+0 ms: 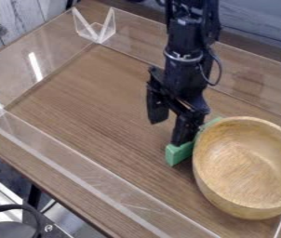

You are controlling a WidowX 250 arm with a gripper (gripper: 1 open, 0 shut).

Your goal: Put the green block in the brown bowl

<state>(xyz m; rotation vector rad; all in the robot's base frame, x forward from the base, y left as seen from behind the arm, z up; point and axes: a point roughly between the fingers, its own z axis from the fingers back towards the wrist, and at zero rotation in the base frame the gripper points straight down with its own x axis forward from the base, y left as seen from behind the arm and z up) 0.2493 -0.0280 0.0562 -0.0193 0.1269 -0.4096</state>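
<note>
Just Above the Green Block, Spread Wide

Right below me is the green block (177,154), flat on the desk (93,112) near its right edge, its long side running aslant beside the brown bowl (247,167). The bowl's far-left rim stands up against it, and my own parts hide some of its far portion. My end effector (178,127) is spread, one finger over to the left of the block and the other by its far part; whether either touches it, I cannot tell. I reach in from the desk's far edge, dark and pointing downward.

The brown bowl sits upright at the desk's right edge, toward the near right corner, and I see only bare wood inside it. Farther out, a clear angular object (95,25) stands by the far left corner. Off the desk, past its near left corner, lies a dark cable (19,212).
</note>
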